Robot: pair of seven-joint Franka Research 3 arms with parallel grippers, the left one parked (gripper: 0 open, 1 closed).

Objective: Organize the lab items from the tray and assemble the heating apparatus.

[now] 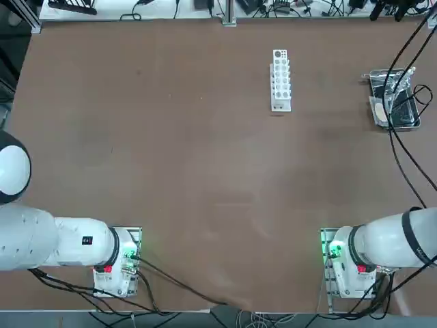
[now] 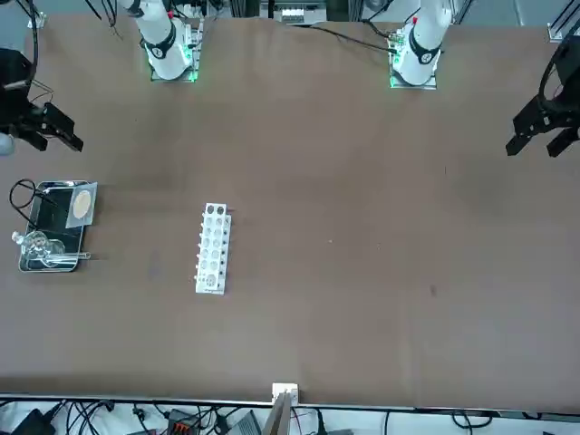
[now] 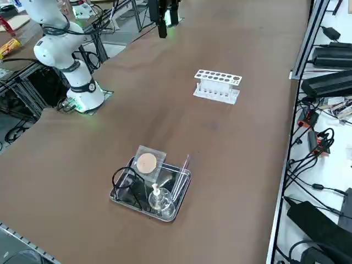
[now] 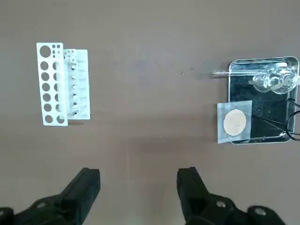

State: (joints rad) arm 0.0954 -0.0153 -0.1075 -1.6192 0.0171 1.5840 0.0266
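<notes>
Burner, tripod and mesh lie in tray — right claw hangs apart, empty.

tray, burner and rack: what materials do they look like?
Tray: looks like polished metal; shiny rim, mirror-dark floor.
Burner: likely clear glass; see-through with bright glints.
Rack: probably matte white plastic; opaque, uniform, with moulded-looking holes.

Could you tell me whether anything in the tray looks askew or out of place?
Yes: the mesh square sits crooked, overhanging the tray's rim onto the table, and a thin glass rod also pokes past the rim. The right gripper hovers open, well clear.
</notes>
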